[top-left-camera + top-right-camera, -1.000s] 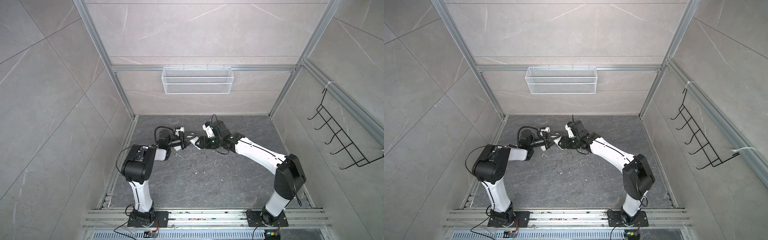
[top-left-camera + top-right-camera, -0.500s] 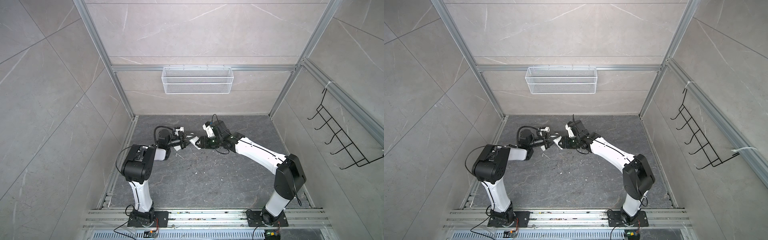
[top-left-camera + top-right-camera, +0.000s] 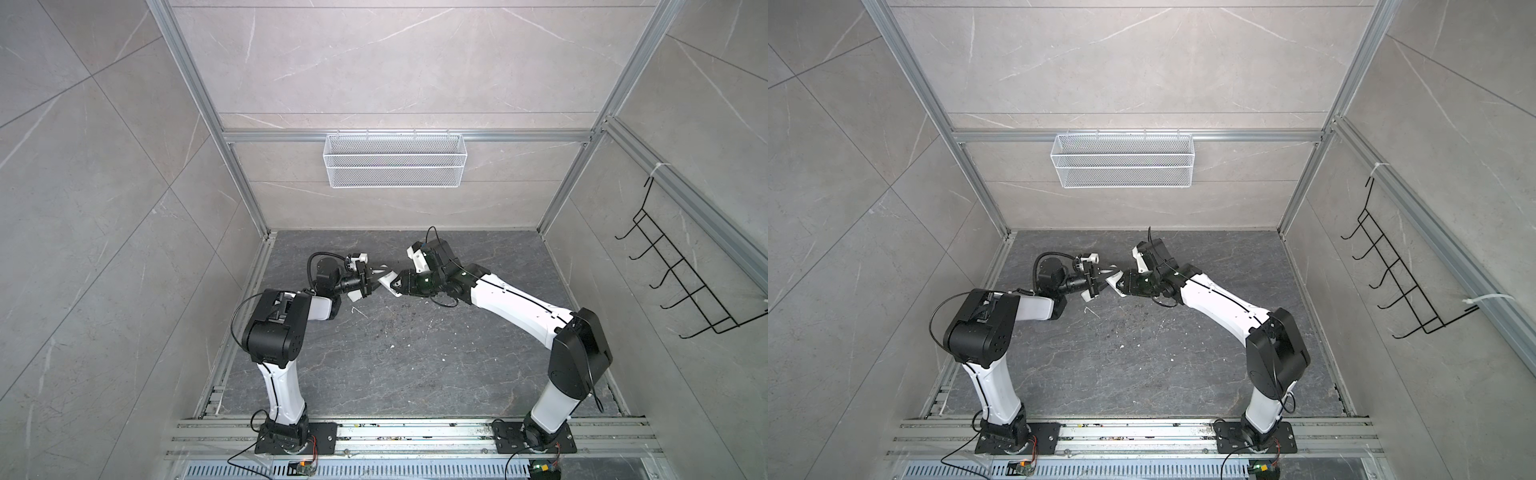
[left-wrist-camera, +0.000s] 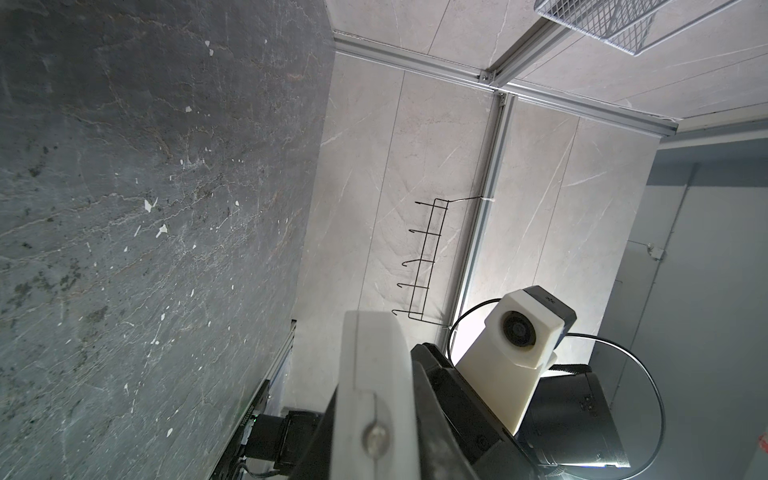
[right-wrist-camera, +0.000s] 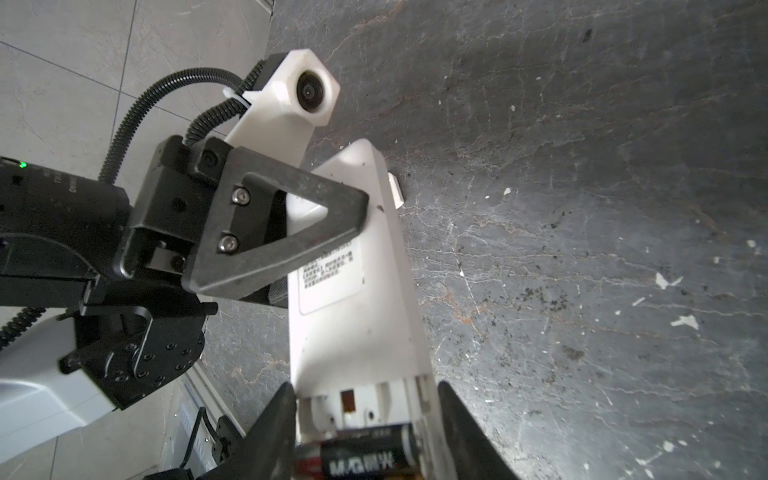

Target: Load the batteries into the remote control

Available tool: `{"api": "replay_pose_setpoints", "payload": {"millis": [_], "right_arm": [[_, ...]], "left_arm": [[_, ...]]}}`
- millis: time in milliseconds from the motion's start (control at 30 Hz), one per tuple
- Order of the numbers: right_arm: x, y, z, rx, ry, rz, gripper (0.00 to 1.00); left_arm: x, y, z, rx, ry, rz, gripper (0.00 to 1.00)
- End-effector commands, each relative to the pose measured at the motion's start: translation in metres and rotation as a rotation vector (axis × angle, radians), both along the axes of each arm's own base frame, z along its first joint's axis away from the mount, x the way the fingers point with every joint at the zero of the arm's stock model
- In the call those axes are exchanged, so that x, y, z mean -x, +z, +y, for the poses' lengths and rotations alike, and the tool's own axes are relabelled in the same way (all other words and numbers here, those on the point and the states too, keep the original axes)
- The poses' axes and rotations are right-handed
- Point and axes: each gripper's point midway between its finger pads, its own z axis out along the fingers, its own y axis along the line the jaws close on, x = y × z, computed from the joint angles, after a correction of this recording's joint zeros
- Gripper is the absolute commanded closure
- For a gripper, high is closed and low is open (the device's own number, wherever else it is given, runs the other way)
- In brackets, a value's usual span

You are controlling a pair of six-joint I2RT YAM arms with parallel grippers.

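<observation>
Remote control (image 3: 384, 282) gripped above the counter (image 3: 415, 353)
In both top views the remote control (image 3: 1113, 284) is clenched by the left jaws. In the right wrist view a battery (image 5: 365, 455) is seen in its open end, flanked by the right jaws; their grip cannot be told.

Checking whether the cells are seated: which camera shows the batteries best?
The right wrist view: the batteries sit close up in the open compartment of the remote control, one label legible. In both top views the remote control is small and no battery is discernible. The left wrist view shows only its white casing.
</observation>
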Motion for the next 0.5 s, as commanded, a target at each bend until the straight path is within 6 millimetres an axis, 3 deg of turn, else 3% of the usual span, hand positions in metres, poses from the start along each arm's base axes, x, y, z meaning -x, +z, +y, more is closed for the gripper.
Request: {"api": "replay_pose_setpoints", "payload": {"millis": [0,467], "right_arm": [[-0.0003,-0.0100,0.0033,0.023,-0.053,0.043,0.53],[0.0044,-0.0095,0.0004,0.045,-0.040,0.020,0.63]], "left_arm": [[0.0015,0.0508,-0.0035,0.045,0.001,-0.159,1.00],[0.0024,0.0599,-0.0018,0.050,-0.009,-0.177,1.00]]}}
